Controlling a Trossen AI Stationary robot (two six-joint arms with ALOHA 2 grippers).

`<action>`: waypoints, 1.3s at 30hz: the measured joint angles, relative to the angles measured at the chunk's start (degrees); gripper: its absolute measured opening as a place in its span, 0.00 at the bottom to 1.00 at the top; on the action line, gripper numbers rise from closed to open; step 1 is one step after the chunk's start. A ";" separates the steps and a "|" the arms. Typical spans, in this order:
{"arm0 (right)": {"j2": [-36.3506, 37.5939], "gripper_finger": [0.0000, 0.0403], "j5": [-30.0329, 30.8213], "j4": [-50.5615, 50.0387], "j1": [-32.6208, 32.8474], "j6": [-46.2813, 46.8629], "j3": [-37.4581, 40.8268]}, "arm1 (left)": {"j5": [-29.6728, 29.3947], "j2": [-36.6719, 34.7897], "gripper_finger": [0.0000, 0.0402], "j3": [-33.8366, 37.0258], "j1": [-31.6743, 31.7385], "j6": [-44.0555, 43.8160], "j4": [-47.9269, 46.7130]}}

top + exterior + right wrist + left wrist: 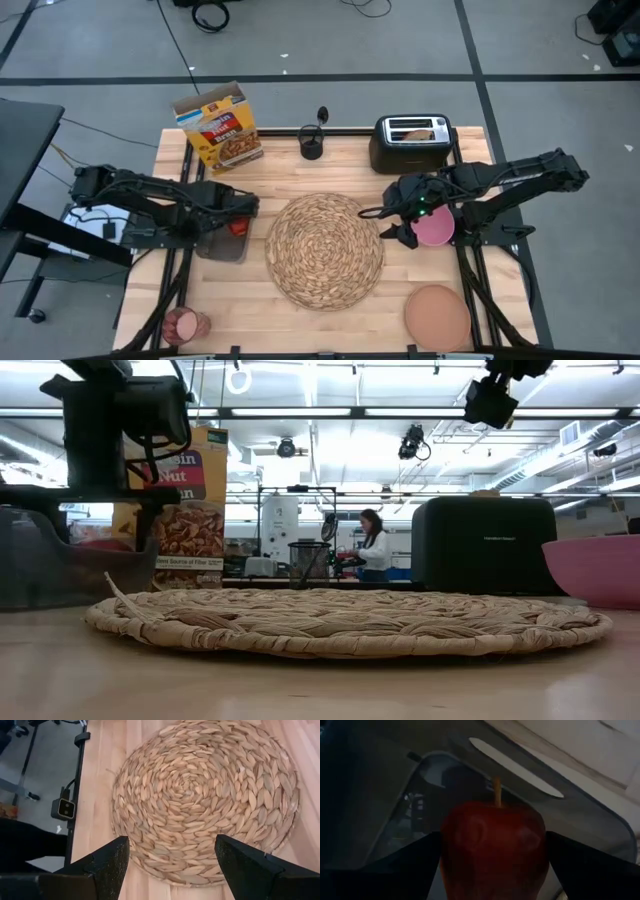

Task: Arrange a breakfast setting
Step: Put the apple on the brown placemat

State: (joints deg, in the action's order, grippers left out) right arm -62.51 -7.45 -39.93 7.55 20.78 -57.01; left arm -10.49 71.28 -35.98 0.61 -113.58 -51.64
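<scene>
While left jaws (492, 865) clamp apple (494, 851) over grey bin (222, 244), right jaws (172, 865) spread above placemat (207, 795), toaster (410, 142) behind.

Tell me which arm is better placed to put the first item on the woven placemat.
Probably the left: its hand is shut on the red apple, beside the clear bin left of the woven placemat. The right hand is open and empty above the placemat's right edge, next to the pink bowl.

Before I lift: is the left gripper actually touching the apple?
Touching. The left wrist view shows the left gripper with both dark fingers pressed against the sides of the apple, no gap visible.
</scene>
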 joint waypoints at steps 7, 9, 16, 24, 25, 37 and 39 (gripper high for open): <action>0.27 0.74 0.07 -0.38 -1.11 -0.14 0.00 | 1.81 -3.29 0.88 -0.51 -0.06 0.80 -1.32; 0.29 0.74 0.05 -0.38 -1.29 -0.13 0.00 | 1.95 -4.66 0.88 -1.62 -0.14 1.99 -5.30; 0.21 0.74 -0.10 -0.29 -1.66 0.00 0.00 | 2.70 -7.39 0.88 -2.61 -1.03 3.27 -10.26; -0.19 0.74 0.36 0.41 -1.64 0.24 0.02 | 4.95 -7.06 0.88 -2.36 -2.91 2.18 -10.85; -0.19 0.74 0.58 0.47 -1.64 0.22 0.02 | 4.97 -6.66 0.88 -1.89 -3.01 1.86 -10.48; -0.21 0.74 0.38 0.23 -1.64 -0.03 0.02 | 2.19 -5.03 0.88 2.45 -3.03 -2.94 -7.38; -0.23 0.74 0.34 0.23 -1.64 -0.24 0.02 | 1.66 -4.55 0.88 2.46 -3.03 -3.02 -7.27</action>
State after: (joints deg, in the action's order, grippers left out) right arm -62.74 -7.11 -39.70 5.91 20.53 -56.99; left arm -8.83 66.73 -33.52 -2.42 -116.60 -58.90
